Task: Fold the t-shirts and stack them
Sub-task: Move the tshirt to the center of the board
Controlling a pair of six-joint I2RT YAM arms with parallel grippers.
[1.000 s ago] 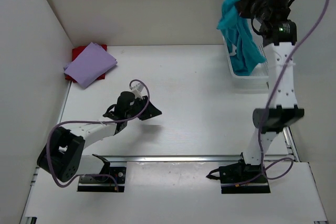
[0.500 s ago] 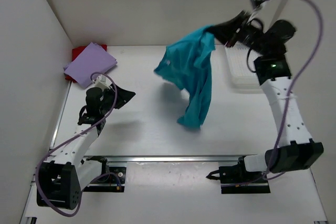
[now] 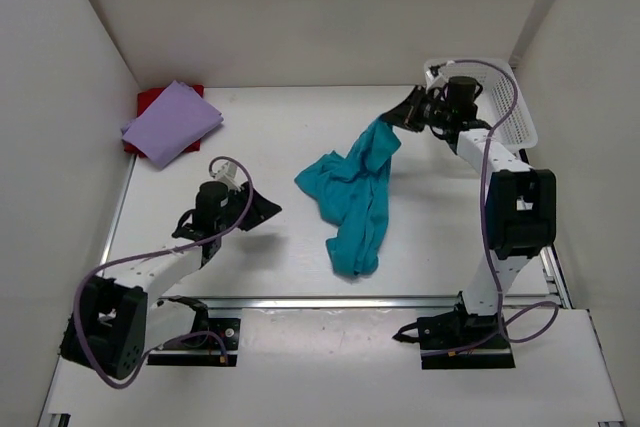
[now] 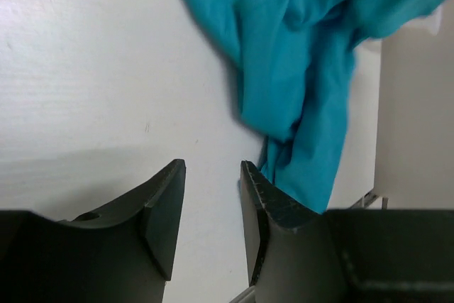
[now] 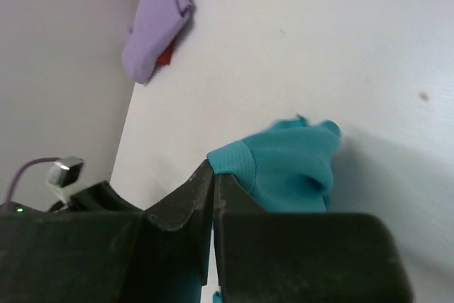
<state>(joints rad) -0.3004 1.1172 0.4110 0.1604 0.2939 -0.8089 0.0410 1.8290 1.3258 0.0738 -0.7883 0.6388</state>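
Top external: our right gripper (image 3: 400,117) pinches the teal t-shirt (image 3: 350,197) by one edge, bunched at centre; we risk dragging it crumpled. Left gripper (image 4: 211,168), parted and empty, may grab doubled layers.

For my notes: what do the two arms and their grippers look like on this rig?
The left arm and right arm have white links, black joints and black base plates. A purple cable loops along each. The left gripper and right gripper have black, wedge-shaped fingers.
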